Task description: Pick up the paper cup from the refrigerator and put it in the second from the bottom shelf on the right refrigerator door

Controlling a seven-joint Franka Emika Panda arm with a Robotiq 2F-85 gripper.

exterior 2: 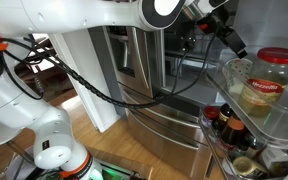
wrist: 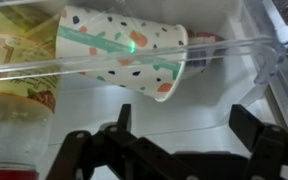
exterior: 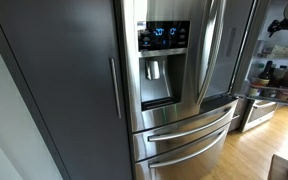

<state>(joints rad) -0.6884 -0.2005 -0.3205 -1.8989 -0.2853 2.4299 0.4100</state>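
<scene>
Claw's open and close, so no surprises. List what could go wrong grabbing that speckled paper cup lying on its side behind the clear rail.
1. The paper cup lies on its side; the open claw might crush its wall or set it rolling.
2. The clear rail crosses in front and could snag a finger.
3. The yellow-labelled container beside it might get bumped.
</scene>
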